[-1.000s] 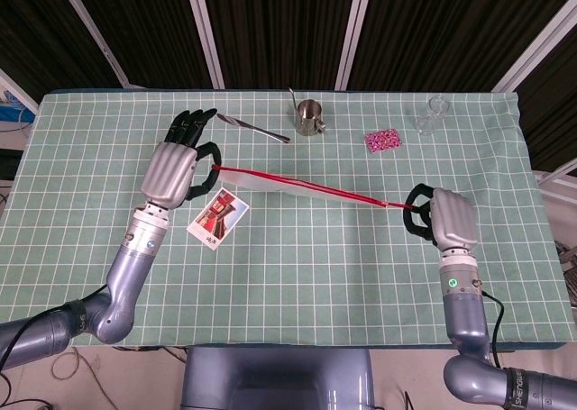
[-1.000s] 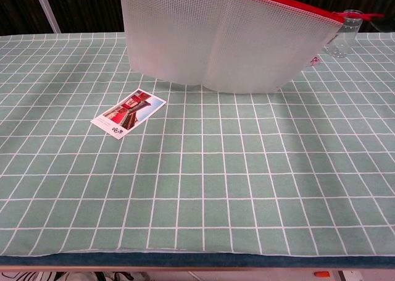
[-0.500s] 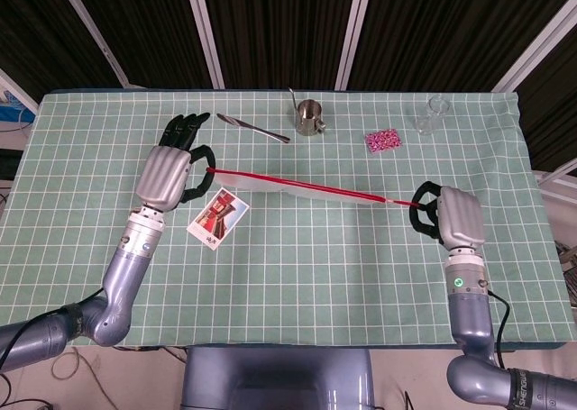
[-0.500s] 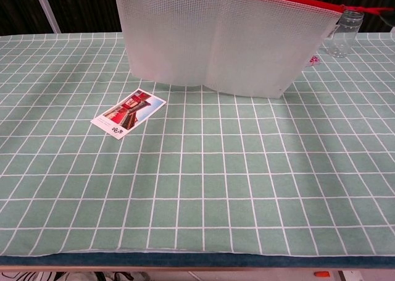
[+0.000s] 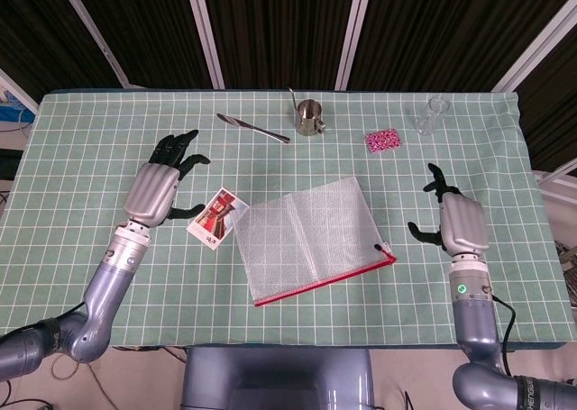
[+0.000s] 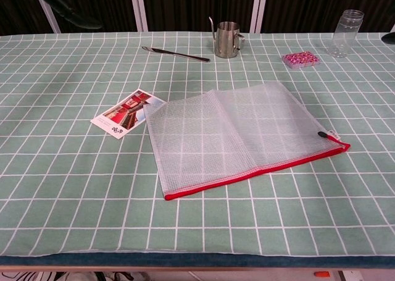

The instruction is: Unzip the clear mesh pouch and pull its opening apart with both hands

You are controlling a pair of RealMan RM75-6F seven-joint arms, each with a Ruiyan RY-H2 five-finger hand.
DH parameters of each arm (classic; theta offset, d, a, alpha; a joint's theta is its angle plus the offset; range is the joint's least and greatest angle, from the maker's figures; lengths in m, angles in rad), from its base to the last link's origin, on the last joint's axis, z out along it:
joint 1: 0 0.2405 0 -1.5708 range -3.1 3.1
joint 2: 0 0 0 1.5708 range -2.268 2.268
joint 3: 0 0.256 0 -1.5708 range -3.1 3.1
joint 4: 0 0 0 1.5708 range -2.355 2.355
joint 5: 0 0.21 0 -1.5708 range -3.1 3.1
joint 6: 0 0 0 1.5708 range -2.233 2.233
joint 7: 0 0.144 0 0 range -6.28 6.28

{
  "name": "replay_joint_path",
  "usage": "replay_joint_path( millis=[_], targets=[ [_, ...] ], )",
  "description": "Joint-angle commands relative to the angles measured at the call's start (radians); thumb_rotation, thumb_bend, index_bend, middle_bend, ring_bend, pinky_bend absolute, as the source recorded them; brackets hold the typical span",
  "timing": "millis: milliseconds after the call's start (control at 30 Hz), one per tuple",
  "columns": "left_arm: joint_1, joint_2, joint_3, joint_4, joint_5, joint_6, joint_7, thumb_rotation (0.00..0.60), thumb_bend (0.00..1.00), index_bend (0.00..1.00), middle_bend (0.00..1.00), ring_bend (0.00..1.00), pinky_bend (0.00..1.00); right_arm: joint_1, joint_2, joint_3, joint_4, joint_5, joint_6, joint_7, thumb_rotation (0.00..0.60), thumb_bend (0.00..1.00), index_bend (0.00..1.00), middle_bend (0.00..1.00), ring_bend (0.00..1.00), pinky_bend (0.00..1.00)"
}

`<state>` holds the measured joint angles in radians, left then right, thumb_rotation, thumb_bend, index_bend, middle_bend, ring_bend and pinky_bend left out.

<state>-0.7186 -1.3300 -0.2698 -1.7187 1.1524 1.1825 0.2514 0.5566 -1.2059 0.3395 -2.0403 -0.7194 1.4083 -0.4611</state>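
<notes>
We are seeing the clear mesh pouch [image 5: 309, 239] lying flat on the green gridded bench [image 5: 90, 140], near the middle, with its red zipper edge [image 6: 259, 173] facing the front of the bench and the small black pull [image 6: 321, 134] sitting at the right end of that edge. In the chest view the pouch is showing a soft fold running across its mesh. Neither hand is touching it.

The left hand [image 5: 162, 180] is hovering to the left of the pouch, its fingers [image 5: 178, 145] spread wide and holding nothing. The right hand [image 5: 458, 223] is hovering to the right of the pouch, just beside the zipper's end, its fingers [image 5: 436, 183] likewise apart and holding nothing.

A picture card [image 5: 217, 218] is lying just beside the pouch's left edge; we cannot tell whether the 2 are touching. Along the far side of the bench we are seeing a long metal tool [image 5: 253, 128], a steel cup [image 5: 310, 117], a small pink packet [image 5: 382, 141] and a clear glass jar [image 5: 432, 115], all well apart from the pouch.
</notes>
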Motion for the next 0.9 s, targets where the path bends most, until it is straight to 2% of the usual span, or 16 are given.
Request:
replay_joint_path(
  millis=[33,133,233,367,600,733,900],
  targets=[
    [0.037,0.039,0.034,-0.032,0.021,0.014,-0.009,0.6,0.11,0.25,0.0,0.0,0.0,-0.019,0.022,-0.016,-0.015,-0.016,-0.001,0.01,0.6,0.27,0.02,0.23,0.21,0.33],
    [0.076,0.073,0.064,-0.054,0.044,0.037,-0.018,0.6,0.1,0.22,0.0,0.0,0.0,-0.041,0.049,-0.045,-0.025,-0.05,-0.004,0.015,0.6,0.23,0.0,0.17,0.14,0.28],
    [0.132,0.118,0.111,-0.071,0.081,0.077,-0.024,0.6,0.07,0.14,0.0,0.0,0.0,-0.075,0.083,-0.095,-0.023,-0.122,-0.006,0.022,0.6,0.18,0.0,0.11,0.1,0.26],
    [0.224,0.178,0.192,-0.053,0.148,0.152,-0.013,0.6,0.04,0.04,0.0,0.0,0.0,-0.137,0.126,-0.183,0.015,-0.268,0.015,0.037,0.6,0.13,0.0,0.02,0.03,0.24],
    [0.384,0.237,0.291,0.011,0.226,0.292,-0.107,0.6,0.04,0.0,0.0,0.0,0.0,-0.26,0.154,-0.292,0.135,-0.476,0.104,0.145,0.6,0.1,0.0,0.0,0.0,0.22],
    [0.456,0.232,0.319,0.102,0.271,0.369,-0.173,0.6,0.04,0.0,0.0,0.0,0.0,-0.324,0.143,-0.332,0.24,-0.562,0.157,0.23,0.6,0.1,0.0,0.0,0.0,0.22],
    [0.515,0.211,0.324,0.188,0.275,0.413,-0.236,0.6,0.04,0.0,0.0,0.0,0.0,-0.377,0.119,-0.349,0.36,-0.622,0.202,0.315,0.6,0.1,0.0,0.0,0.0,0.22]
  ],
)
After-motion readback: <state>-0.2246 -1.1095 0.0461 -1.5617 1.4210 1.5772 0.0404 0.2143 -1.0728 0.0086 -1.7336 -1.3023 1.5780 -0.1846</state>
